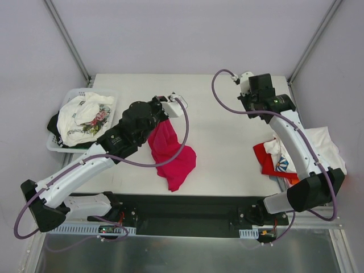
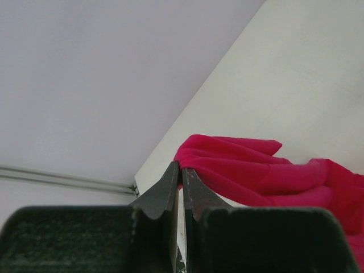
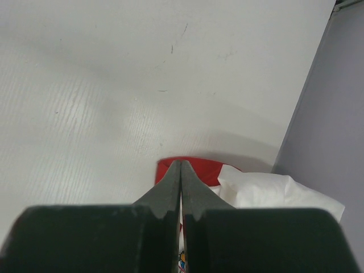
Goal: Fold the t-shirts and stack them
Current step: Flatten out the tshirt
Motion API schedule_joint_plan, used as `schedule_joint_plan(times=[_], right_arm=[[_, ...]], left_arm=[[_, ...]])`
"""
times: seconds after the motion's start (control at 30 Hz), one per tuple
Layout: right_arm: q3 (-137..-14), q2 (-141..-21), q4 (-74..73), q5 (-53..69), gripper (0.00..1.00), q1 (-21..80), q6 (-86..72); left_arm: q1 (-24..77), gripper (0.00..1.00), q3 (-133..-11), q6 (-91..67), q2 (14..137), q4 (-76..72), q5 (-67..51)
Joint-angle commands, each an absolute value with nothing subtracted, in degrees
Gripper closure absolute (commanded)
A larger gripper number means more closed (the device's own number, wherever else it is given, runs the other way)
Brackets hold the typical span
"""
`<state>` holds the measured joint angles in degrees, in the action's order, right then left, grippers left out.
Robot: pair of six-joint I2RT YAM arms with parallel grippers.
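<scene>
A crimson-magenta t-shirt [image 1: 173, 153] hangs bunched from my left gripper [image 1: 166, 118], its lower part resting on the table. In the left wrist view the left gripper [image 2: 181, 166] is shut, with a fold of that shirt [image 2: 256, 170] pinched at the tips. My right gripper [image 1: 257, 108] is raised at the back right, shut and empty [image 3: 181, 164]. Below it on the right lies a pile of t-shirts: a red one [image 1: 263, 159] [image 3: 202, 169], a white printed one [image 1: 318, 145] [image 3: 273, 190] and an orange edge [image 1: 287, 177].
A white plastic basket [image 1: 57, 145] stands at the table's left edge. It holds a white printed shirt [image 1: 85, 116] over a dark one [image 1: 54, 122]. Grey walls close in the back and both sides. The pile on the right overhangs the table's right edge.
</scene>
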<state>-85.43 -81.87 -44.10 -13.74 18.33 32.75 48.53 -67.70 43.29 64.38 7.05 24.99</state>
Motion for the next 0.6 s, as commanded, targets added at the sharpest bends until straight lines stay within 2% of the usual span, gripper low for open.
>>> schedule_joint_plan(times=[0.0, 0.2, 0.43, 0.57], right_arm=[[-84.2, -79.02, -44.91, -11.69, 0.99, 19.86, 31.73], [-80.61, -77.43, -45.79, -3.44, 0.99, 21.97, 32.34], [-76.65, -80.06, -45.88, -6.5, 0.99, 28.91, 34.89], [-75.59, -83.75, -45.18, -6.68, 0.95, 31.2, 36.03]], left_arm=[[47.64, 1.0, -67.32, 48.25, 61.35, -3.68, 30.4], [44.74, 1.0, -65.75, 50.53, 60.99, -7.37, 33.21], [44.47, 1.0, -61.53, 52.73, 63.45, -9.93, 35.42], [44.47, 1.0, -59.59, 53.0, 64.6, -10.89, 36.12]])
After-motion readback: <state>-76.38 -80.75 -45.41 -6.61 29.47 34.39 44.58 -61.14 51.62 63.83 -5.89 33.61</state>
